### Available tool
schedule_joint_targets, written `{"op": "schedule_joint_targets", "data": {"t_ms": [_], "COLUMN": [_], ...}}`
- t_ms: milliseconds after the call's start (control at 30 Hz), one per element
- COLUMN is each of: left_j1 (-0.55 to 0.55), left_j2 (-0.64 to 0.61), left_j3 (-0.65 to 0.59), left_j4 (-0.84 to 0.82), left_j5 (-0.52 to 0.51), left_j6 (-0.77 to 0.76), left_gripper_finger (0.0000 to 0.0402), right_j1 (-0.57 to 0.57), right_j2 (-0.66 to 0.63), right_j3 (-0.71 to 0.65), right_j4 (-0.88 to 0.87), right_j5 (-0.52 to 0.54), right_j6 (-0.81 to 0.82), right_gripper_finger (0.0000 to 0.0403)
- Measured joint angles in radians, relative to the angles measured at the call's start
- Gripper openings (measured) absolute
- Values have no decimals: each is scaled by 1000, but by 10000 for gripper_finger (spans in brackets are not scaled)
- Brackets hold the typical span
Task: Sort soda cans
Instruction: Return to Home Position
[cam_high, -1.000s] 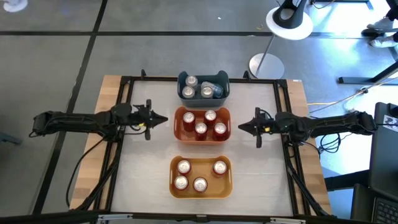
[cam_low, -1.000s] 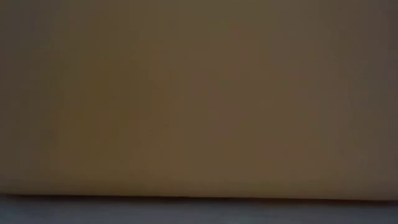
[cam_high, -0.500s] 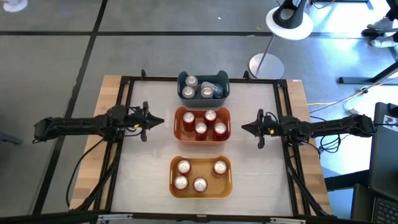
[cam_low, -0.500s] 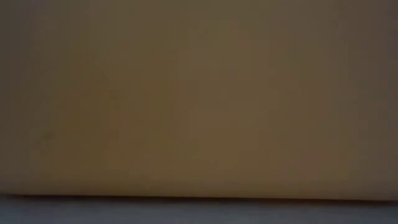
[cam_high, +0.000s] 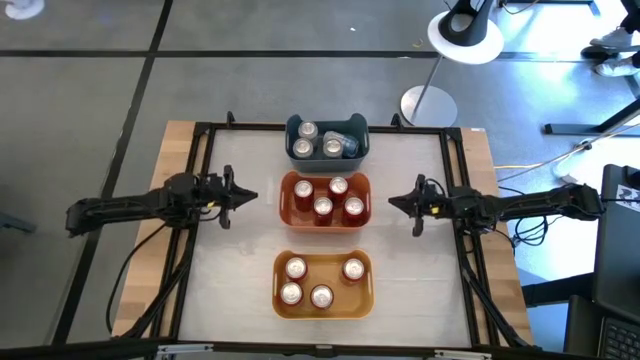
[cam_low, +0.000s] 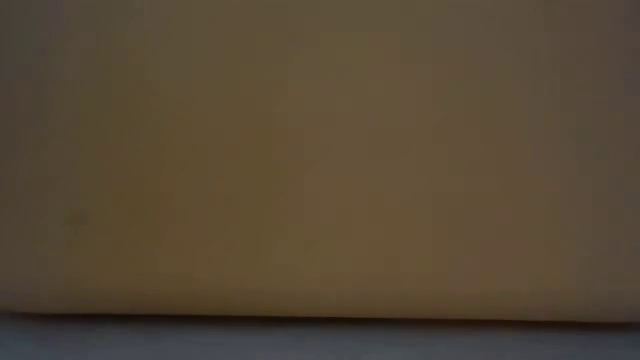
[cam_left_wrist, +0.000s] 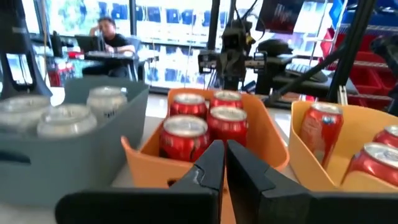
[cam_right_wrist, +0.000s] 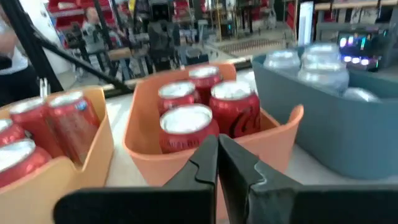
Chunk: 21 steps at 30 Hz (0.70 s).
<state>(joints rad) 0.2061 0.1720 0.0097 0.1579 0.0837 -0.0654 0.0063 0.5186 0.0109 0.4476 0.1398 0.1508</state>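
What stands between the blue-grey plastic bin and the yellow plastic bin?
In the high view, the orange plastic bin with four red soda cans stands there; the left gripper and right gripper are beside it.

- A blue-grey bin (cam_high: 327, 160) stands at the far edge of the white table (cam_high: 240, 275), in the middle.
- An orange bin (cam_high: 325, 225) sits just in front of it.
- A yellow-orange bin (cam_high: 323, 312) stands apart, nearer the front edge.
- A round white stand base (cam_high: 428, 105) rests on the floor beyond the table.
- A person (cam_left_wrist: 107, 34) sits at a desk in the room behind.
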Motion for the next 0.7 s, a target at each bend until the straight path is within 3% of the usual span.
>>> {"op": "schedule_joint_targets", "data": {"t_ms": [200, 700], "left_j1": [0, 11], "left_j2": [-172, -155], "left_j3": [0, 0], "left_j4": [-131, -142], "left_j5": [-3, -47], "left_j6": [-20, 17], "left_gripper_finger": [10, 11], "right_j1": [0, 0], "right_j2": [0, 0], "right_j3": [-1, -2], "right_j4": [-5, -58], "right_j5": [3, 41], "right_j6": [6, 24], "right_gripper_finger": [12, 12]}}
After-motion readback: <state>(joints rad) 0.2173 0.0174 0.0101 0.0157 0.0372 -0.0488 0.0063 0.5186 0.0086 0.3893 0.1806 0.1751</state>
